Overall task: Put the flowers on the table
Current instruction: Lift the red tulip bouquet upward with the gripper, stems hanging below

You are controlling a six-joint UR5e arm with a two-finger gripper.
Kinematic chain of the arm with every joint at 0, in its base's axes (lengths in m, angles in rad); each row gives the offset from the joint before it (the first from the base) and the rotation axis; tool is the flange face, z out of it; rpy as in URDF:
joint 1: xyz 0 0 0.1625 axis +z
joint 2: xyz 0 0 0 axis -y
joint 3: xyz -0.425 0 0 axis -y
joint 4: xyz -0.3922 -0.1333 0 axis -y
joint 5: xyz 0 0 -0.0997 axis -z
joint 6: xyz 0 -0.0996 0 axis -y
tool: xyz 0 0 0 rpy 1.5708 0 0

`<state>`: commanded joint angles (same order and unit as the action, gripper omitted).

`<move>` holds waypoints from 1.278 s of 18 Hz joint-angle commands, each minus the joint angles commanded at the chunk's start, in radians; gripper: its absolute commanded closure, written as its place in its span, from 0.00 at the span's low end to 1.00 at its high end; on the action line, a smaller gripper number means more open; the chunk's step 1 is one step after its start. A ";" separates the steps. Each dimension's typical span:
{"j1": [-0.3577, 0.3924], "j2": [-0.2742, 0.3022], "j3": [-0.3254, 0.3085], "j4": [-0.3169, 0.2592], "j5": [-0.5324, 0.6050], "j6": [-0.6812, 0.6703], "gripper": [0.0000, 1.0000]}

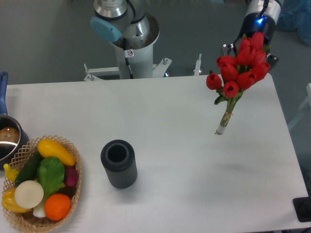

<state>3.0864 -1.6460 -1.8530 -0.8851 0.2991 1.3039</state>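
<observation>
The flowers [240, 68], a bunch of red tulips with green stems and a pale tie at the stem ends, hang in the air over the far right part of the white table [170, 111]. The stems point down and to the left and look clear of the tabletop. My gripper [249, 47] comes in from the top right with a blue light on its wrist. It holds the bunch near the blooms, and the tulip heads hide its fingers.
A black ribbed cylindrical vase [118, 163] stands upright and empty at the front centre-left. A wicker basket [77, 167] of vegetables sits at the front left corner, with a pot [7, 138] behind it at the left edge. The arm's base [131, 43] stands behind the table's far edge.
</observation>
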 joint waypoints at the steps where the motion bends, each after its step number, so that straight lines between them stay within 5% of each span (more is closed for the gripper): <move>1: -0.002 0.002 -0.005 0.002 0.002 0.002 0.70; 12: 0.000 0.037 0.003 -0.003 0.127 -0.005 0.70; 18: -0.017 0.049 0.009 -0.005 0.285 -0.014 0.71; 23: -0.072 0.061 0.009 -0.005 0.529 -0.017 0.71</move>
<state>3.0145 -1.5846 -1.8438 -0.8897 0.8279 1.2870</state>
